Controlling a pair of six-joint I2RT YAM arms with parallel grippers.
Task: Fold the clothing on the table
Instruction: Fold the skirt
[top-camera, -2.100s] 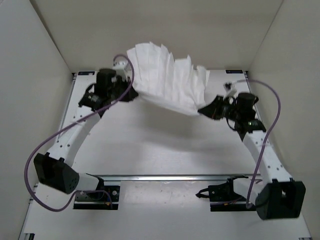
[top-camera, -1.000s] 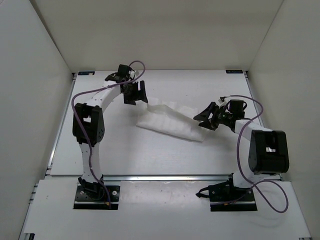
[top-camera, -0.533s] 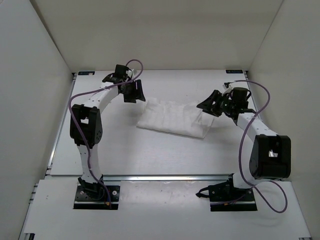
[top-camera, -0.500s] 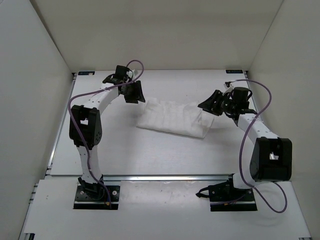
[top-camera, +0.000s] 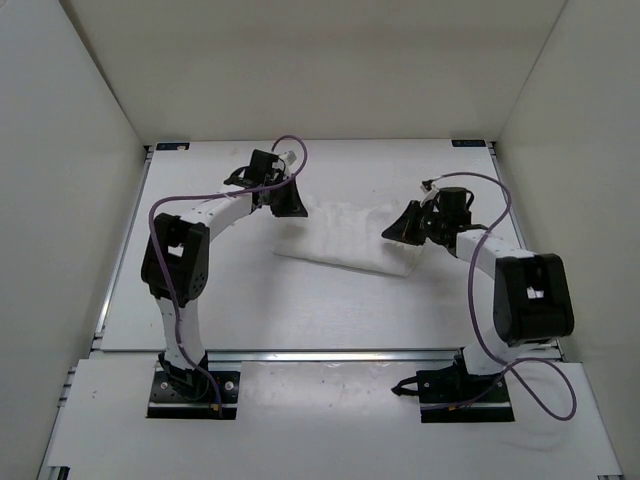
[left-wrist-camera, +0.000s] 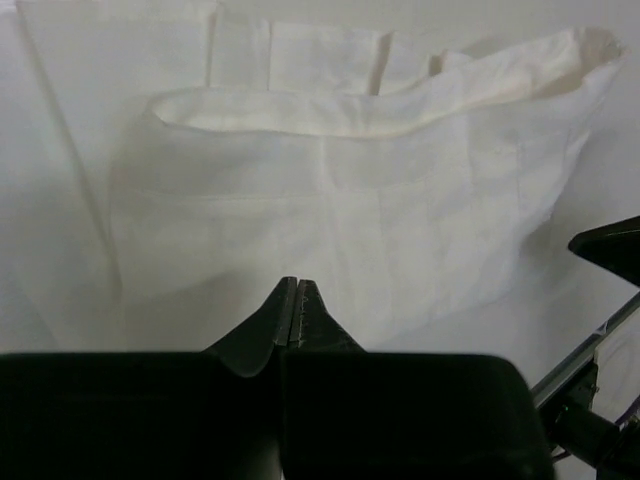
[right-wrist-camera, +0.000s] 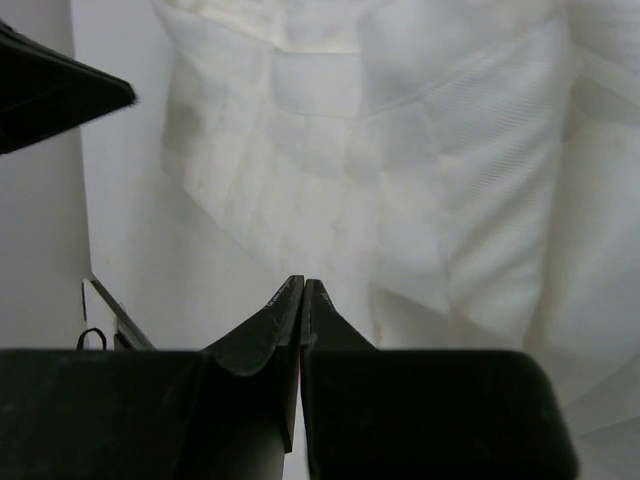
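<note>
Drawn in to opposite ends of clothing (top-camera: 345, 237) since half a second ago: left gripper (top-camera: 289, 201) and right gripper (top-camera: 399, 227), fingers of each now pressed together.
Garment lying rumpled toward far middle of matte white table (top-camera: 280, 300), boxed by white walls (top-camera: 90, 110); purple cables (top-camera: 500, 205) looping above arms, metal rail (top-camera: 330, 353) along front.

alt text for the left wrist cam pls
The left arm's black pincer, jaws shut, points at a thin white wrinkled fabric garment lying just ahead, its far edge folded over. The tips do not pinch the fabric.
</note>
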